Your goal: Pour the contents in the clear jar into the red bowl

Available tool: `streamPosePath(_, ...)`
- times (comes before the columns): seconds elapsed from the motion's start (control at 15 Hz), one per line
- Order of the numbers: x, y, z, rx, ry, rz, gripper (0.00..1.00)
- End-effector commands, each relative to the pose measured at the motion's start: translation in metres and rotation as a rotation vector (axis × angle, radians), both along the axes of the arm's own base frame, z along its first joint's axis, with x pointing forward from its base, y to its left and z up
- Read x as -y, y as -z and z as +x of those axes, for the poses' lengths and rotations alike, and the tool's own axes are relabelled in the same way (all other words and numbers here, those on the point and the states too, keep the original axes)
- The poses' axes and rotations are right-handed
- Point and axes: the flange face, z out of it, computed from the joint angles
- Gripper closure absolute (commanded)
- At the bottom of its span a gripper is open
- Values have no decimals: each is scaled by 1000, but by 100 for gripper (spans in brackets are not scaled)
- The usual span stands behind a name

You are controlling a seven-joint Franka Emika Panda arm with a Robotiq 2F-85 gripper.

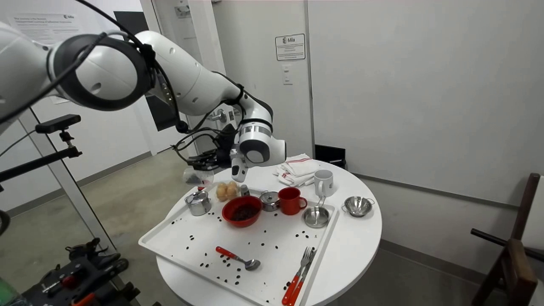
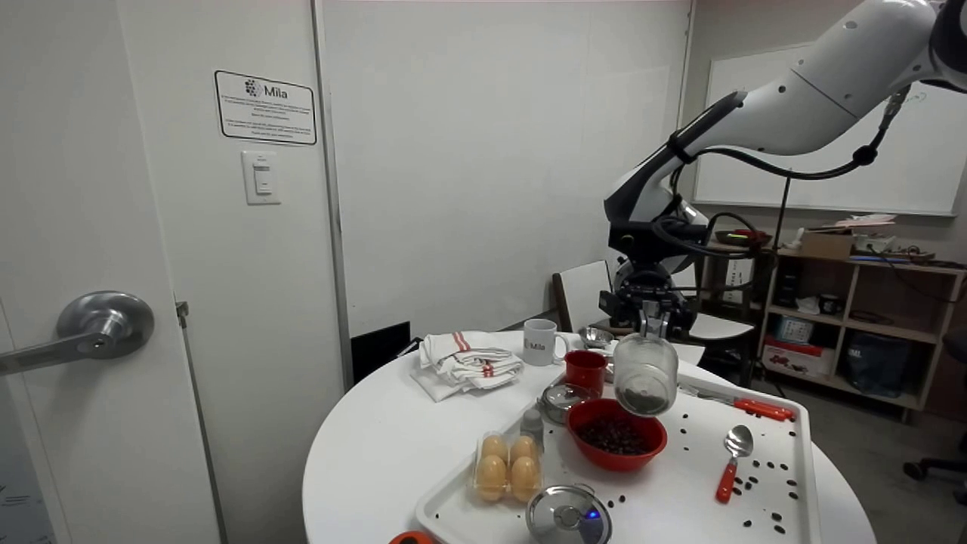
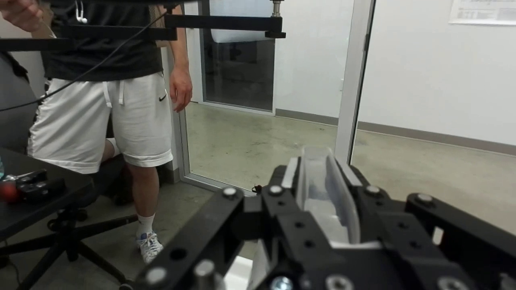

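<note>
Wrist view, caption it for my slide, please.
Clear jar held in the gripper, with a person in white shorts in the background.

spoon (image 2: 730, 467) on white tray (image 2: 680, 499) | mug (image 2: 539, 345) beside folded towels (image 2: 467, 363) | eggs (image 2: 492, 476)

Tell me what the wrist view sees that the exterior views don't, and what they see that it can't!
Only the wrist view shows a person wearing white shorts and a sneaker.

Only the exterior views show the red bowl, eggs, spoon, white mug and towels.

All three share the gripper and the clear jar it holds, though the wrist view catches only part of the jar.
</note>
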Motion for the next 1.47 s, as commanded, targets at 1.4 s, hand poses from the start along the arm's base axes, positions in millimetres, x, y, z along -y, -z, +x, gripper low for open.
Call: streamPosePath(1.4,41,10,33,-19,-74,407,93)
